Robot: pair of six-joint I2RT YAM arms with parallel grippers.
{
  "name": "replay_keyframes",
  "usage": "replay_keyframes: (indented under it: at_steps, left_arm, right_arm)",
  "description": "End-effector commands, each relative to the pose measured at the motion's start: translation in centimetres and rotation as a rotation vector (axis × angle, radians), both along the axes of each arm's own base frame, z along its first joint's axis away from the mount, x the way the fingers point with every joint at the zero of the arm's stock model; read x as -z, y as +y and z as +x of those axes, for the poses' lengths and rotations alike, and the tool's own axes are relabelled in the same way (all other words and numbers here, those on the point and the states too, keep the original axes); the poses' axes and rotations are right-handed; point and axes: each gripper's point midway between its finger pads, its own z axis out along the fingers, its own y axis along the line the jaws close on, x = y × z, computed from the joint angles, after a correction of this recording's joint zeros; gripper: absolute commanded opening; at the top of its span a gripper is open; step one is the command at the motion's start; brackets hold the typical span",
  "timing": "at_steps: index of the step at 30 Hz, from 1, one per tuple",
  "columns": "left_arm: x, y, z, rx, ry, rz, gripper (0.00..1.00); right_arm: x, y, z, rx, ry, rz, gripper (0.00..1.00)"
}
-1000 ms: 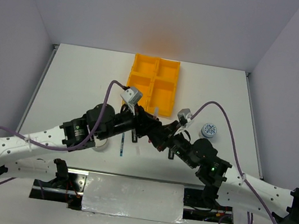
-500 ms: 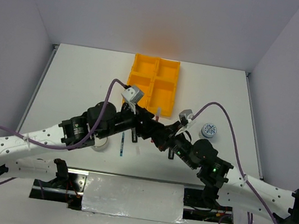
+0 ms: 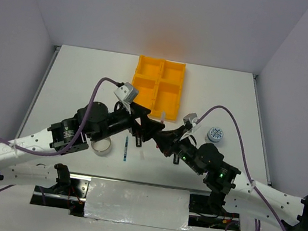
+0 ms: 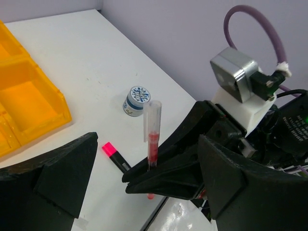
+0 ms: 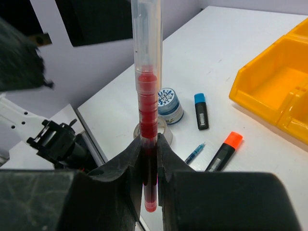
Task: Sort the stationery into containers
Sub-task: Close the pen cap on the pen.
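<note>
The dark red pen (image 5: 147, 96) stands upright, pinched low on its barrel by my right gripper (image 5: 150, 144), which is shut on it. My left gripper (image 4: 149, 149) is open wide, one finger on each side of that pen and of the right fingers, touching neither. From above, both grippers meet near the table's middle, left gripper (image 3: 147, 126) and right gripper (image 3: 165, 139), just in front of the yellow-orange tray (image 3: 161, 64). On the table lie a teal pen (image 3: 126, 148), a grey tape ring (image 3: 101, 146), a blue-capped highlighter (image 5: 201, 110), an orange-capped highlighter (image 5: 224, 150) and a pink-capped highlighter (image 4: 115, 155).
A blue-white roll (image 3: 216, 135) stands on the right side of the table, apart from the arms. Another roll (image 5: 169, 106) sits by the tape ring (image 5: 144, 131). The tray's compartments (image 4: 29, 101) look empty from the left wrist. The table's front edge lies in front of the grippers.
My left gripper has opened off the dark red pen and its arm has drawn back to the left. The right gripper keeps the pen upright, almost unmoved.
</note>
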Motion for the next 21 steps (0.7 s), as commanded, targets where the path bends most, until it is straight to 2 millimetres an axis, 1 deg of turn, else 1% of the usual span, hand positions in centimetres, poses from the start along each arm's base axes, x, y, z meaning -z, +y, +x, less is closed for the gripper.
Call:
replay_keyframes:
  at_steps: [1, 6, 8, 10, 11, 13, 14, 16, 21]
  left_arm:
    - [-3.8, 0.5, 0.0, -0.007, -0.089, -0.056, 0.96]
    - [-4.2, 0.1, 0.5, 0.012, -0.098, -0.053, 0.93]
    - [-4.2, 0.1, 0.9, 0.007, -0.095, -0.055, 0.88]
    - [-4.3, 0.2, 1.2, 0.009, -0.094, -0.068, 0.86]
    - [-4.0, 0.1, 1.2, 0.018, -0.091, -0.069, 0.82]
    - [-4.0, 0.0, 1.3, 0.026, -0.086, -0.079, 0.81]
    - [-3.9, 0.0, 1.3, 0.037, -0.086, -0.080, 0.77]
    - [-3.8, -0.1, 1.5, 0.040, -0.081, -0.085, 0.77]
    - [-3.7, -0.6, 1.1, 0.077, -0.078, -0.090, 0.77]
  right_arm:
    - [-2.5, 0.1, -0.5, -0.032, -0.041, 0.034, 0.00]
    - [-2.4, 0.6, -1.3, -0.082, -0.036, 0.016, 0.00]
    - [-2.4, 0.5, -1.3, -0.084, -0.036, 0.016, 0.00]
    - [-2.2, 0.4, -1.3, -0.079, -0.035, 0.013, 0.00]
    - [-2.2, 0.4, -1.3, -0.079, -0.033, 0.014, 0.00]
    - [-2.1, 0.4, -1.4, -0.087, -0.033, 0.009, 0.00]
    - [-1.9, 0.5, -1.4, -0.090, -0.030, 0.002, 0.00]
    - [-2.0, 0.7, -1.6, -0.101, -0.030, -0.002, 0.00]
    - [-1.8, 0.9, -1.5, -0.101, -0.025, -0.011, 0.00]
